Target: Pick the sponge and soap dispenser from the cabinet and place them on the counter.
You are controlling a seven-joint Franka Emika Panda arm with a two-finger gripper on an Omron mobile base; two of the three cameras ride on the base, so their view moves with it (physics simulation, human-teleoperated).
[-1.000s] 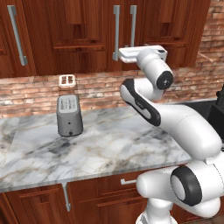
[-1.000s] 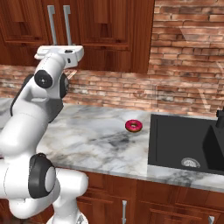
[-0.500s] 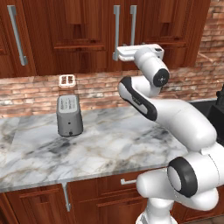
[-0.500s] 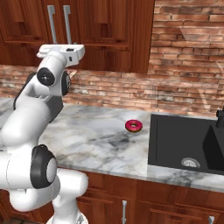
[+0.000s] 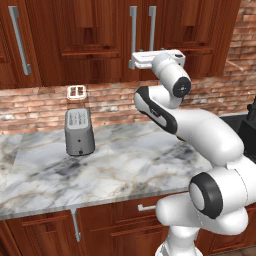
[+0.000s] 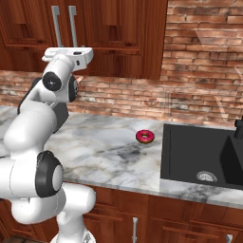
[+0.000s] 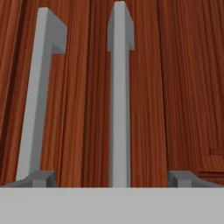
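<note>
- Hand view first: you get two grey bar handles (image 7: 119,96) running up the cabinet (image 7: 183,87) doors. Both finger tips (image 7: 41,178) sit spread wide at the bottom with the middle handle between them, and nothing is touching either pad, so the gripper (image 7: 113,179) is released and holding nothing.
- Left base view puts the white hand level, just under the pair of handles (image 5: 134,30) on the cabinet (image 5: 90,40). You can't make out the fingers themselves there, the hand's body covers them.
- Both cabinet doors are closed, so the sponge and the soap dispenser can't be seen. Whatever's on the shelf is hidden behind the wood.
- Counter (image 5: 130,165) has a grey toaster (image 5: 79,131) standing near the brick wall, with a small wall outlet (image 5: 76,91) just above it.
- Right base view shows a red doughnut (image 6: 145,136) on the marble (image 6: 104,152) just beside the black sink (image 6: 199,156). The sink is cut off at the right edge, and the dark thing standing there is too clipped to identify.
- No labels or writing readable anywhere.
</note>
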